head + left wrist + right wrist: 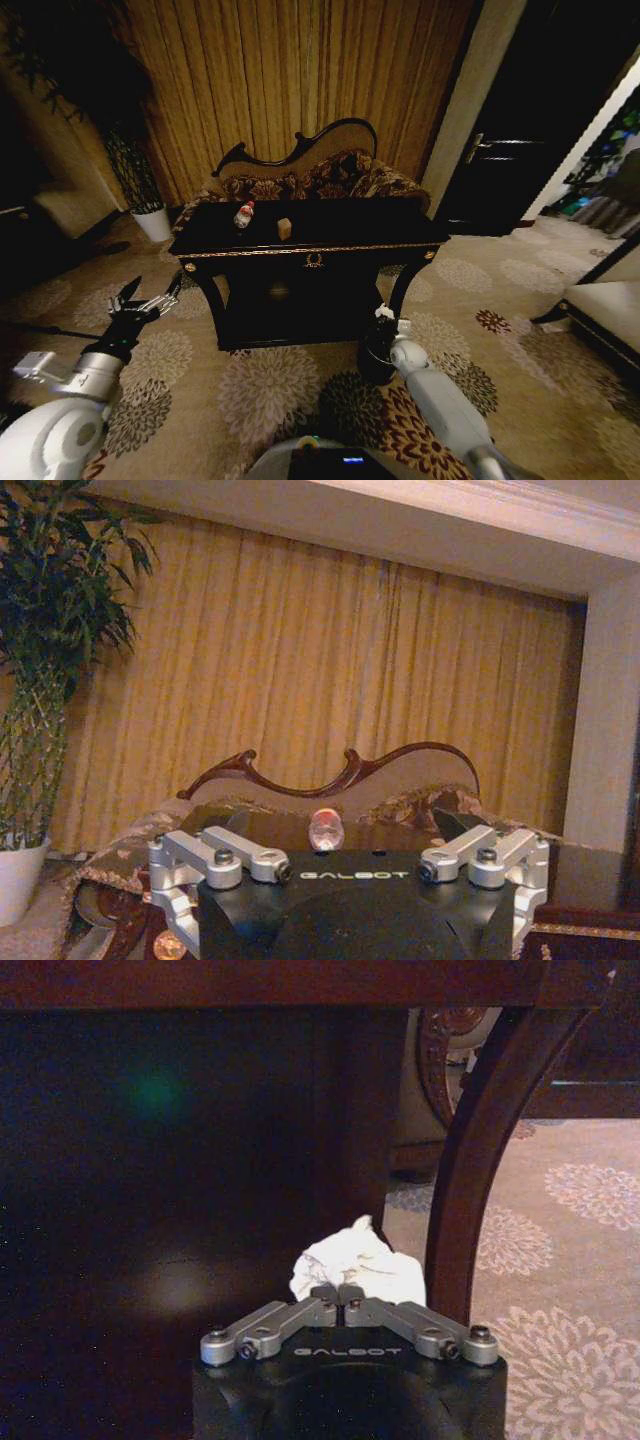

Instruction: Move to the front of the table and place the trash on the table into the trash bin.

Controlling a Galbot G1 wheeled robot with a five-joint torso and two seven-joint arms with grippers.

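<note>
The black table (330,245) with gold trim stands straight ahead. On its top are a clear bottle with a red cap (244,214) and a small brown box (284,228). The bottle (326,830) also appears in the left wrist view, beyond the spread fingers (180,875). My left gripper (140,298) hangs open and holds nothing, above table height at the table's left front. My right gripper (388,318) is shut on a crumpled white tissue (352,1263) beside the table's right front leg (478,1160). It is just above the dark trash bin (372,362) on the carpet.
A floral sofa (330,175) with a curved dark frame stands behind the table, before tan curtains. A white plant pot (152,222) is at the back left. A pale seat (610,305) is at the right. Patterned carpet lies open in front.
</note>
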